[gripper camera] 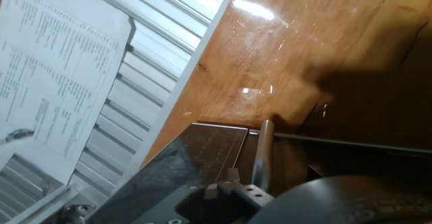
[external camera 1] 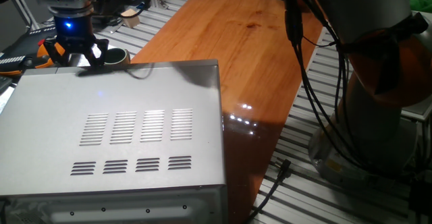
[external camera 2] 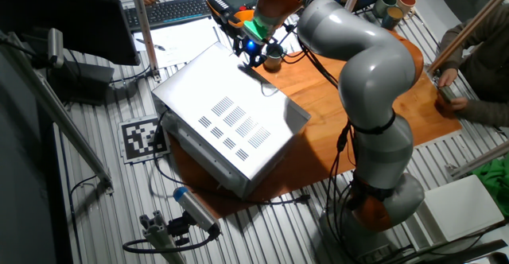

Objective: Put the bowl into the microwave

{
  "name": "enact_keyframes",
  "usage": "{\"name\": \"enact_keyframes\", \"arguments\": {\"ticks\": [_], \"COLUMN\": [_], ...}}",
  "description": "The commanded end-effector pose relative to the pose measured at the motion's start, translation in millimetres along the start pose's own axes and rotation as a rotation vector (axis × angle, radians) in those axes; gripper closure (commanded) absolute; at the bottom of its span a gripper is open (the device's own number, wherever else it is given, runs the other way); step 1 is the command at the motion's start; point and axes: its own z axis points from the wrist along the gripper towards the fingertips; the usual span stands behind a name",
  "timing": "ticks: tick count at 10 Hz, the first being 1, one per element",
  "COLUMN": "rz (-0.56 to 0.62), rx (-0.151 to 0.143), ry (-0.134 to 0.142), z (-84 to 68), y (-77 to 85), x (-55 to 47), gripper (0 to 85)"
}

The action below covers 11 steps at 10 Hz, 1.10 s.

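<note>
Gripper at door handle, bowl on table, behind microwave [external camera 1: 121, 136].
Fingers' state: part open. Advice: keep bowl level, clear door edge before entry.

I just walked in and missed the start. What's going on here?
The robot arm reaches over the far side of the microwave. Its gripper sits right by the door handle, just behind the oven's top edge. The fingers have not closed on the bowl. The bowl is not inside the microwave yet.
</note>
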Motion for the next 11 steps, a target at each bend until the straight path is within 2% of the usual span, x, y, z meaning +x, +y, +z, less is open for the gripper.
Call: {"name": "enact_keyframes", "arguments": {"ticks": [1,3,5,8,11], "rz": [-0.01,-0.033,-0.023,-0.01,0.005], "rx": [0.002,0.027,0.057,0.057,0.068], "ry": [-0.006,-0.022,-0.054,-0.048,-0.057], "z": [-0.1,-0.1,-0.1,1.2,4.3], "y": [0.1,0.1,0.1,2.2,13.1], "x": [0.1,0.1,0.1,0.3,6.5], "gripper": [34.0,34.0,34.0,34.0,34.0]}}
